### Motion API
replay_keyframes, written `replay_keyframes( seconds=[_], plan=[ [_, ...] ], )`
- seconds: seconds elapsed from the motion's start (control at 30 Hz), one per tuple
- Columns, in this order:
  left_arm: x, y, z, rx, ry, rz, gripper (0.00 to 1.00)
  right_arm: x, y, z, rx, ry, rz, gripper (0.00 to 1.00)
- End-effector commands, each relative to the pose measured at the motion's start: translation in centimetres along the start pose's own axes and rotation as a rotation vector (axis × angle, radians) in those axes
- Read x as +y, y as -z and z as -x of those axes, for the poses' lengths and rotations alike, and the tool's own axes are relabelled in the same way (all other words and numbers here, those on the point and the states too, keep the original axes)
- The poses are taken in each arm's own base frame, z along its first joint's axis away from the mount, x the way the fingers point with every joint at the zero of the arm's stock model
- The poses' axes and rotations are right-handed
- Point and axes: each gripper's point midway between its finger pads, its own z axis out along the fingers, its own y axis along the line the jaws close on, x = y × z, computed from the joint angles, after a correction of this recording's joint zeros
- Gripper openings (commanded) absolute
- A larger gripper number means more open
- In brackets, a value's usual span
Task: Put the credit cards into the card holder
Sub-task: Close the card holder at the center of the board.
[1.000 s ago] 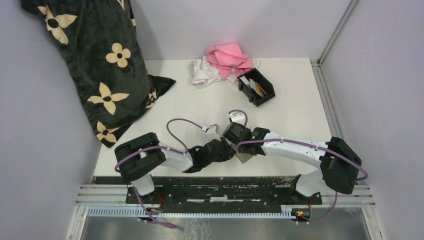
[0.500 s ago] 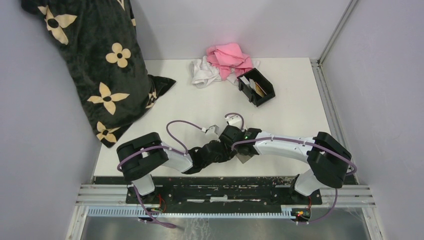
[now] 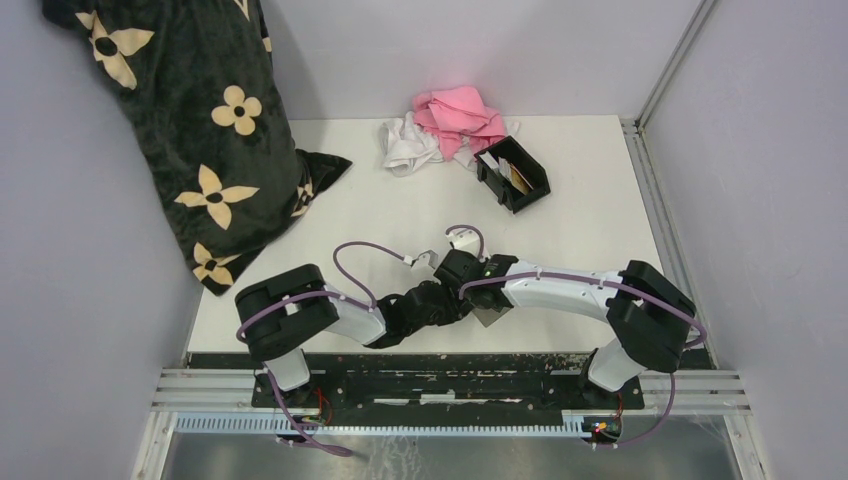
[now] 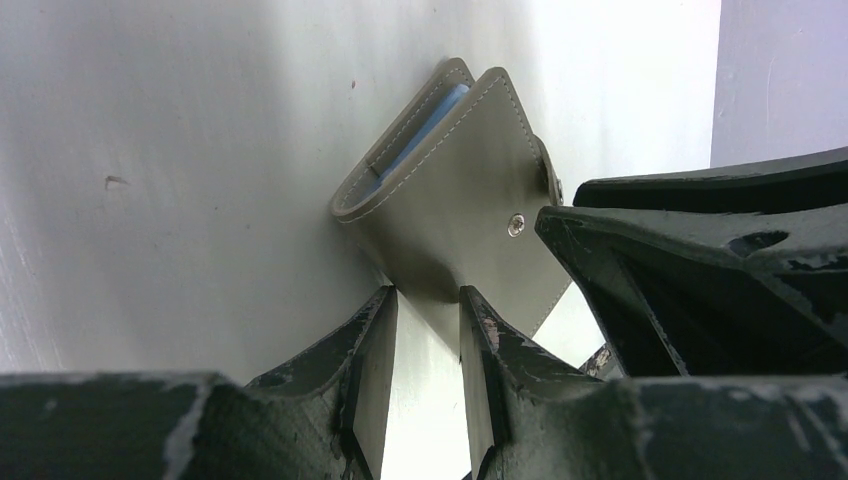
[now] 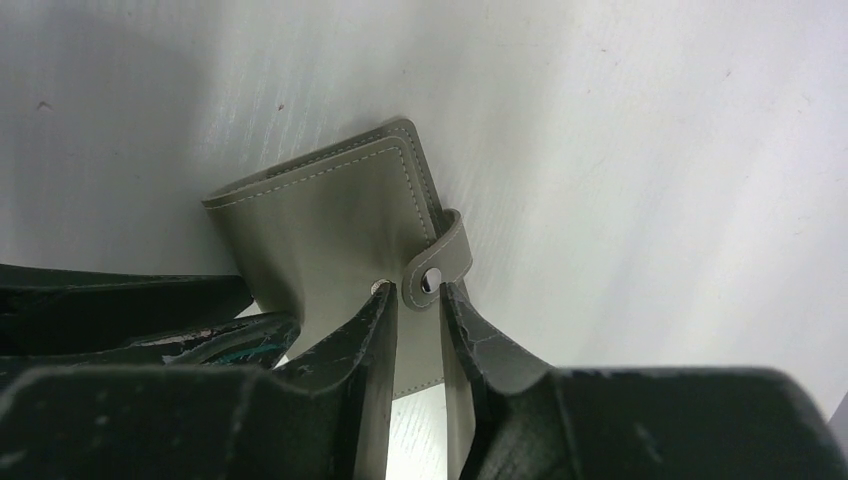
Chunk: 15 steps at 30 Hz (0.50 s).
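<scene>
Top: black plastic open-topped card holder [image 3: 532, 190] upper right, tan credit card [image 3: 518, 177] inside. Grey folding wallet [image 3: 487, 317] lower centre. Left wrist: left gripper [image 4: 423, 300] slightly parted astride wallet edge, can't tell if clamped. Light-blue card [image 4: 430, 125] peeks out top centre. Likely thin, stiff, slick, so pinch the exposed edge. Right wrist: right gripper [image 5: 418, 295] astride snap strap [image 5: 440, 262], not yet clamped.

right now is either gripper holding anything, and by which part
The right gripper is parted around the grey wallet's snap strap edge, not yet pinching it. The left gripper has its tips at another edge of the wallet; a grip there cannot be told.
</scene>
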Motion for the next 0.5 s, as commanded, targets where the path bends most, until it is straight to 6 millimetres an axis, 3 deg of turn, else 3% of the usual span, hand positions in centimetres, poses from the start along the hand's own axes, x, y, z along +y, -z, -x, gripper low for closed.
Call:
replay_keyframes(
  seconds=[0.0, 0.47],
  plan=[
    [4.85, 0.36, -2.20, 0.072, -0.034, 0.142, 0.38, -0.07, 0.48, 2.13, -0.061, -0.008, -0.025, 0.26],
    [4.78, 0.14, -2.26, 0.071, -0.028, 0.140, 0.38, -0.01, 0.46, 1.78, -0.053, -0.007, -0.019, 0.02]
  ],
)
